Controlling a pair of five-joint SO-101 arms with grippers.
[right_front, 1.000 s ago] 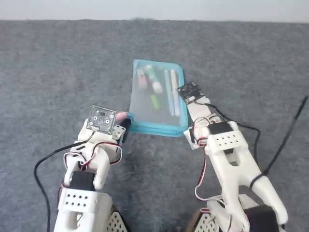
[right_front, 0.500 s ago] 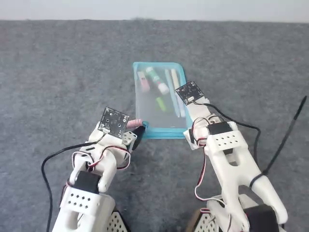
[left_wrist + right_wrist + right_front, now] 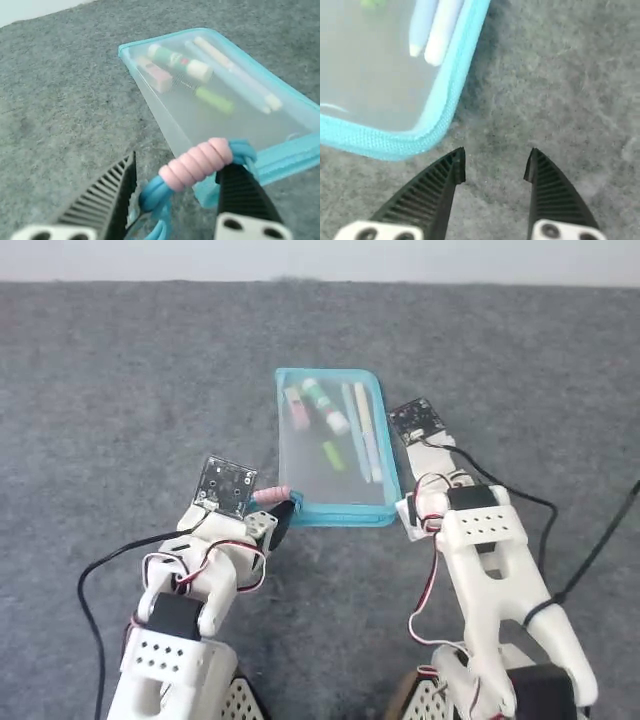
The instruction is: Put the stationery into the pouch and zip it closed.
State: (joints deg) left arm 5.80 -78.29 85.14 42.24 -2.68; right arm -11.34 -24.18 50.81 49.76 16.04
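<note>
A grey, carpet-like worktop (image 3: pixel 120 390) spreads across the high view; its near edge is cut off behind the two white arms. The left arm (image 3: pixel 190 590) and the right arm (image 3: pixel 490 560) rise from the near side, one at each near corner of the pouch.

The pouch (image 3: pixel 335 490) is translucent with cyan trim. It lies flat about midway between the worktop's left and right edges, well short of the far edge. Whether its zip is fully shut cannot be made out. The right wrist view cuts off all but one corner of it.

The left pincer (image 3: pixel 181 167) sits at the pouch's near left corner, its jaws moderately apart. One finger touches the zip pull and the other stands clear of it, so the pull is not clamped.

The right pincer (image 3: pixel 495 165) hangs over bare worktop just beside the pouch's near right corner. Its jaws are parted with nothing between them, and they touch neither pouch nor trim. In the high view its fingers are hidden under that arm's own wrist.

All the stationery lies inside the pouch, softened by the plastic:
- Two pale pens (image 3: pixel 365 435) run along the right side.
- A green-and-white stick (image 3: pixel 325 405) lies beside them.
- A pink eraser (image 3: pixel 294 405) sits near the far left corner.
- A small green piece (image 3: pixel 333 455) lies near the middle, too blurred to identify.

The zip pull (image 3: pixel 195 162) is a short row of pink beads on a cyan cord (image 3: pixel 152 195).
</note>
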